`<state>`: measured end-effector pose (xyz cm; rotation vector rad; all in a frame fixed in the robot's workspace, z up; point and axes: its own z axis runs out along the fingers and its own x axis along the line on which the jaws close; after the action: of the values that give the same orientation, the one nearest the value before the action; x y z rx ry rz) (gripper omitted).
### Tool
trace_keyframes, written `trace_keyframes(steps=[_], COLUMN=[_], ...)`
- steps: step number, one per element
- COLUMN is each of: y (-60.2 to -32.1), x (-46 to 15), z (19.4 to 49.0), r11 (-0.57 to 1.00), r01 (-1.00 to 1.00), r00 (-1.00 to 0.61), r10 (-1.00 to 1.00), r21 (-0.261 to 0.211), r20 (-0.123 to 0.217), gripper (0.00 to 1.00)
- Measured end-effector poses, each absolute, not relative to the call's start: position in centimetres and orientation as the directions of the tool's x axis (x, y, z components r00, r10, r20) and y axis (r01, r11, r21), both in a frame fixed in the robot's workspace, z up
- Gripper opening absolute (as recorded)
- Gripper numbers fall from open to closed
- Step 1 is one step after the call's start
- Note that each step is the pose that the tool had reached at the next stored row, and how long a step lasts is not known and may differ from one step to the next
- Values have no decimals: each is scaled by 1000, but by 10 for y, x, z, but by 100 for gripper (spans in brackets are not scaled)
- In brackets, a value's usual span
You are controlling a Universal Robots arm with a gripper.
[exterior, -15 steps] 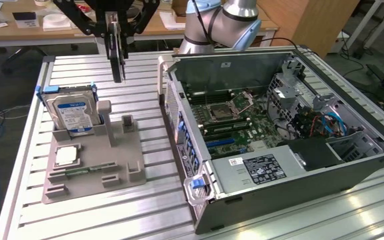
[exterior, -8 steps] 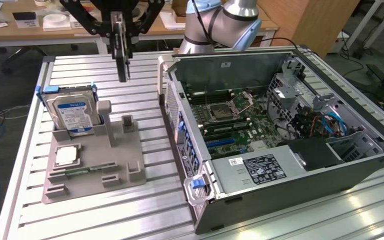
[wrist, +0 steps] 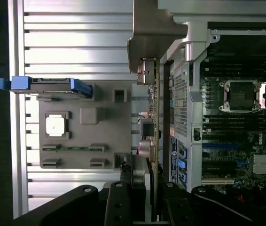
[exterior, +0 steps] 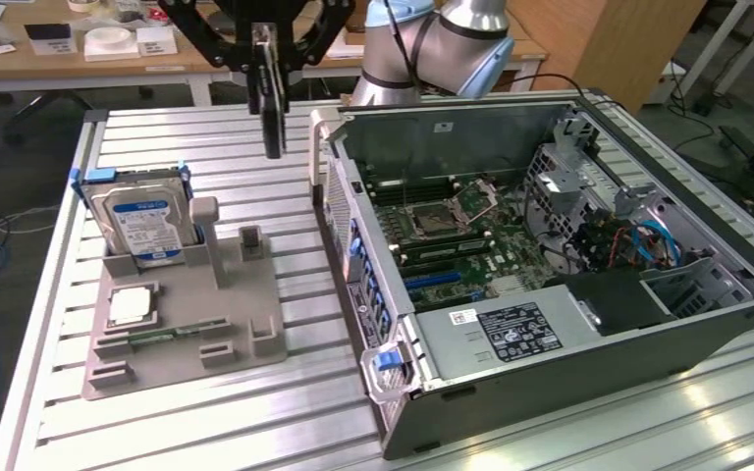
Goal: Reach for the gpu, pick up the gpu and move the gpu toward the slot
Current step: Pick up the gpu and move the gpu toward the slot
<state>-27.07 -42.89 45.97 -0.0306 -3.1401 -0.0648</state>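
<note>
One silver hard drive with a blue label (exterior: 142,224) stands upright in a grey moulded holder tray (exterior: 252,334) at the exterior view's left, and a small square silver CPU chip (exterior: 130,305) lies flat in that tray nearer the camera. Farther right and higher, the black end effector (exterior: 267,51) is clenched on the gpu (exterior: 270,98), a thin dark circuit card seen edge-on, hanging vertically in the air above the ribbed aluminium table (exterior: 193,132), clear of the tray. Just right of the card sits the open grey computer case (exterior: 561,383), its green motherboard (exterior: 462,235) exposed, with the arm's silver-blue joint (exterior: 436,49) behind.
</note>
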Motion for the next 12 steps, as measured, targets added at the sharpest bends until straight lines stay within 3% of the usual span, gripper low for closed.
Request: trace_keyframes(steps=[12], y=[-429], x=[-240], z=[460], r11=[999], r01=[20], r00=[-1000], r10=[20], r21=[41], r20=[1], gripper=[28])
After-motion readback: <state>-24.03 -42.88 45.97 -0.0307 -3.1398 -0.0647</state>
